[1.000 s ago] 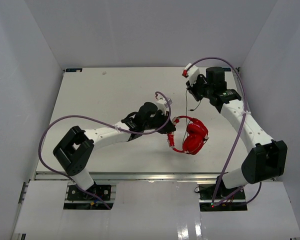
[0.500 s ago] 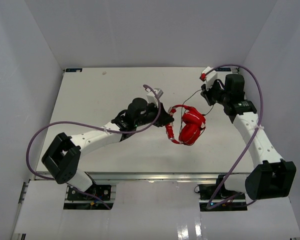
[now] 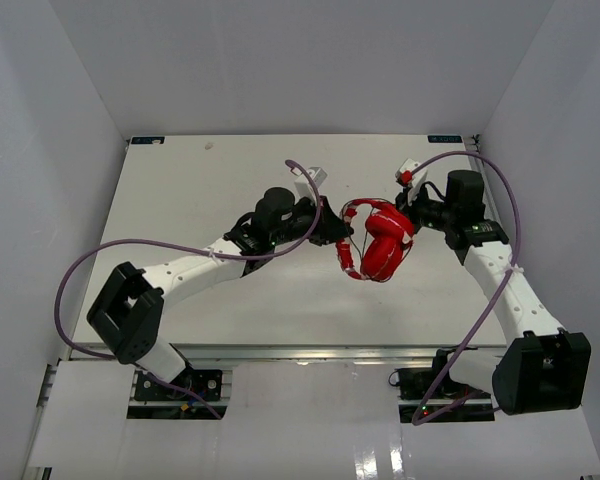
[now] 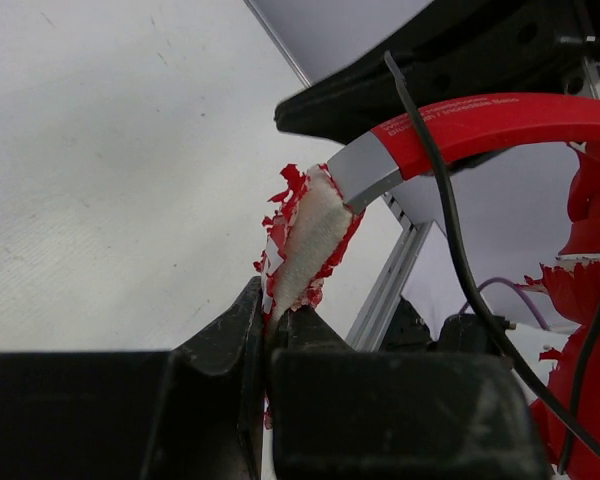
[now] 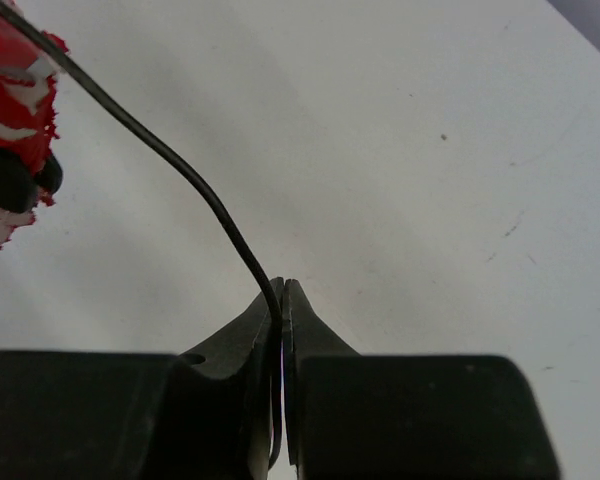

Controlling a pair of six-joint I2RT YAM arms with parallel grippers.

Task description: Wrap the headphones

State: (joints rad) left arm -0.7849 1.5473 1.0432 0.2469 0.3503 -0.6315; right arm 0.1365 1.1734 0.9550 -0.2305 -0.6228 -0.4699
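The red headphones (image 3: 380, 245) hang above the middle of the table, between my two grippers. My left gripper (image 3: 335, 232) is shut on the headband's worn padding (image 4: 305, 245), where pale foam shows through flaking red cover. The red headband (image 4: 490, 120) arches up and right, and the thin black cord (image 4: 450, 220) runs across it. My right gripper (image 3: 408, 212) is shut on the black cord (image 5: 195, 185), which rises from the closed jaws up past the worn red headband (image 5: 15, 60) at the top left of the right wrist view.
The white table (image 3: 230, 170) lies inside grey walls. Purple robot cables (image 3: 130, 248) loop beside both arms. An aluminium rail (image 4: 385, 285) shows behind the headband in the left wrist view.
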